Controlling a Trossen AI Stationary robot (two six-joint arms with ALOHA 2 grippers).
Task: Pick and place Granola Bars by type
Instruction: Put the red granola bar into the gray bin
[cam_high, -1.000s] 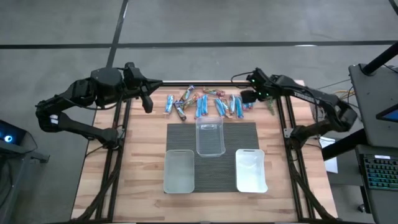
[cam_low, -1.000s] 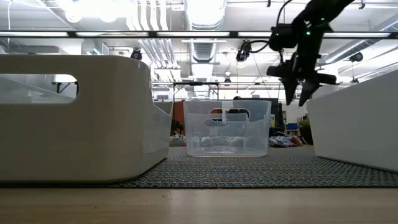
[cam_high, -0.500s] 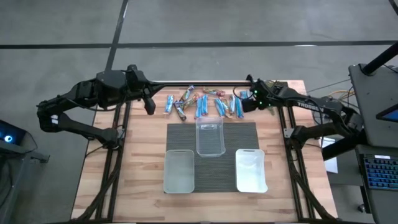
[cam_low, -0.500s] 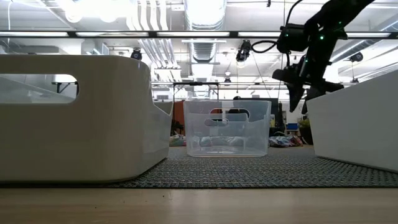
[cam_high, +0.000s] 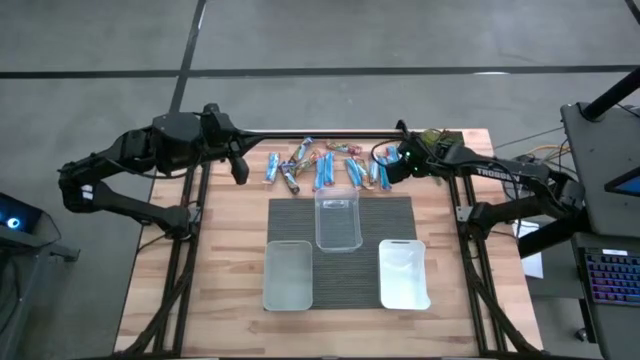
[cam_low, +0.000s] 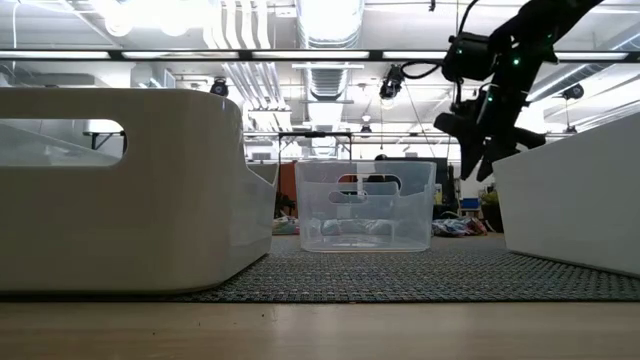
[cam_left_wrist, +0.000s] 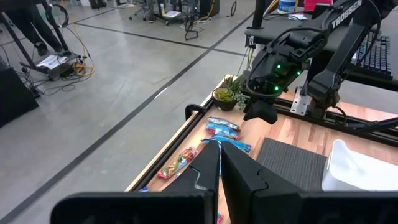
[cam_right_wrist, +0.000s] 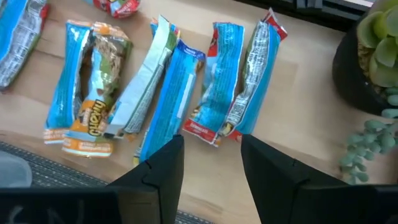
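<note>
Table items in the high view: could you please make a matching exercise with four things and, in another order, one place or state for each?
Things:
1. granola bars
2. clear tub
3. left hand
4. right hand

Places or states:
A. shut, waiting at the left end of the bar row
B. standing on the dark mat, nearest the bars
C. spread in a row along the table's far edge
D. fingers apart, over the right end of the bar row

Pairs: 1-C, 2-B, 3-A, 4-D
</note>
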